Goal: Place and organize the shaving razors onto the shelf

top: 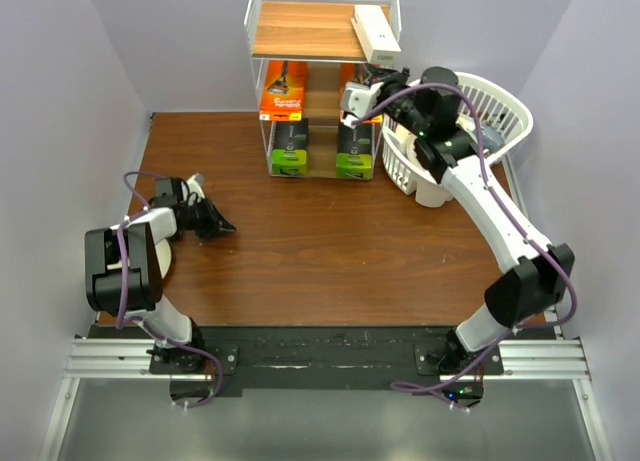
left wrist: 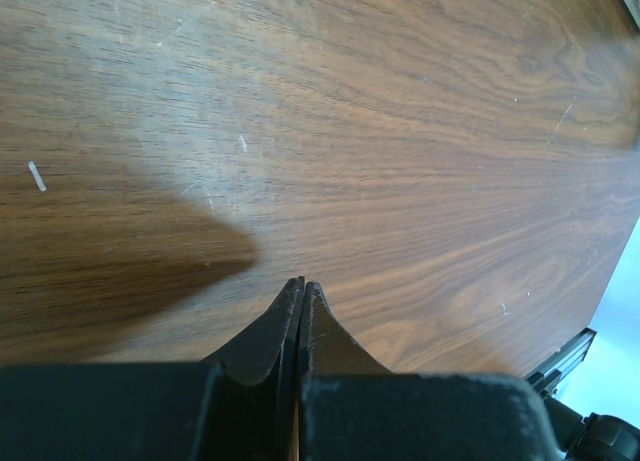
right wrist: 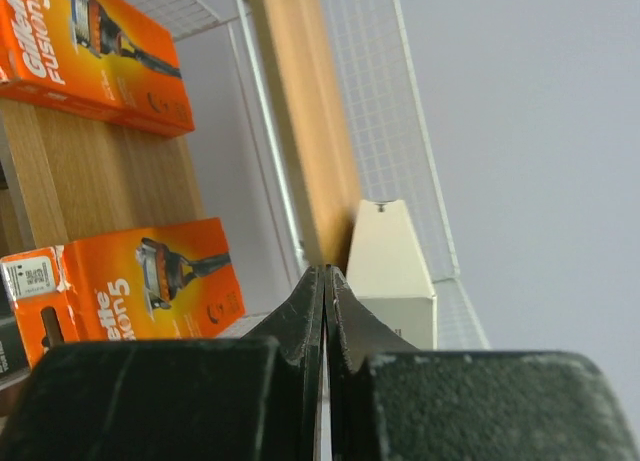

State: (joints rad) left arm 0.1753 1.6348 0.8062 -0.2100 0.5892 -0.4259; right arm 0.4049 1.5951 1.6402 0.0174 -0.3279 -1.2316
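The shelf point(top: 300, 28) stands at the table's far edge. A long white box point(top: 375, 33) lies on the right of its top board. An orange card point(top: 283, 91) sits on the middle tier; a second one is mostly hidden behind my right gripper. Two black boxes with lime-green ends point(top: 289, 146) point(top: 354, 153) stand on the bottom tier. My right gripper point(top: 358, 101) is shut and empty at the shelf's right front. Its wrist view shows the shut tips point(right wrist: 325, 271), the white box point(right wrist: 392, 271) and both orange cards point(right wrist: 100, 41) point(right wrist: 140, 281). My left gripper point(top: 222, 226) point(left wrist: 301, 284) is shut and empty, low over the table.
A white slotted basket point(top: 500, 101) stands right of the shelf, under my right arm, with a pale round object point(top: 432, 193) at its near side. Walls close in the table on the left, right and back. Bare brown tabletop point(top: 320, 241) lies between the arms.
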